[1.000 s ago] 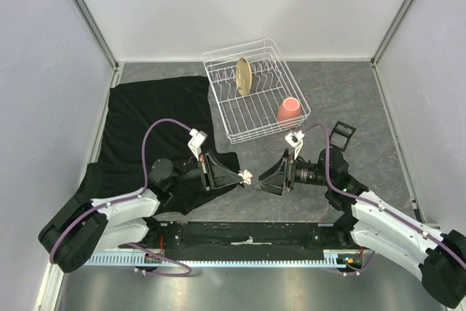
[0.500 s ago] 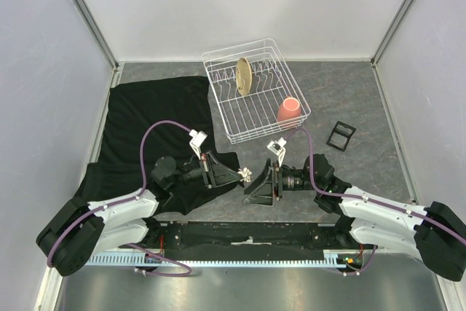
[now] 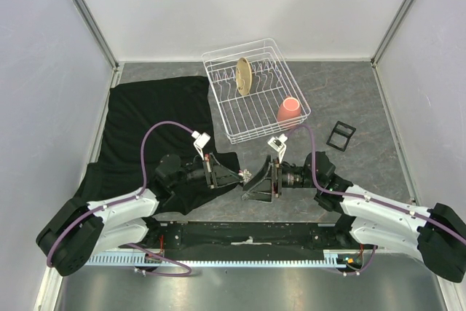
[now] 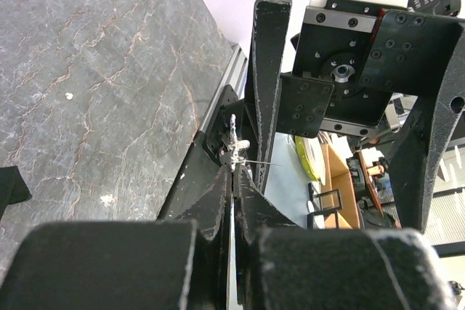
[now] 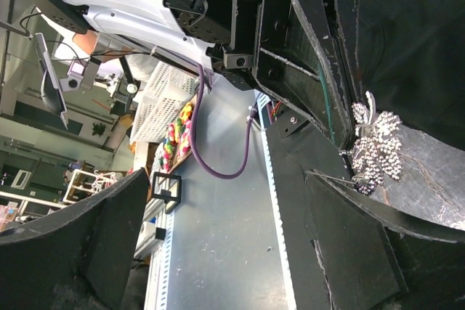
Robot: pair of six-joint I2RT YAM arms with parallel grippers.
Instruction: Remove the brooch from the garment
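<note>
The grey stone-patterned table (image 3: 364, 92) is bordered at the near edge by a black rail. The black garment (image 3: 149, 118) is spread wrinkled over the table's left side. Its near part is hidden under the left arm.

In the white wire dish rack (image 3: 251, 111) a tan plate (image 3: 244, 76) is stood on edge. A pink cup (image 3: 289, 111) is set upside down in the rack's near right corner.

The left gripper (image 3: 241, 175) is closed on the brooch (image 5: 378, 149), which is held at the fingertips just past the garment's right edge, over bare table. The right gripper (image 3: 249, 186) is held wide open. One of its fingers is just beside the brooch, and contact cannot be made out. A small black square frame (image 3: 341, 135) lies well apart on the right.

From above, the brooch is only a pale speck. In the left wrist view it is seen edge-on, with its long axis in line with the closed fingers. A thin pin is pointed sideways toward the right gripper's finger. Its sparkling petals are turned toward the right wrist camera.
</note>
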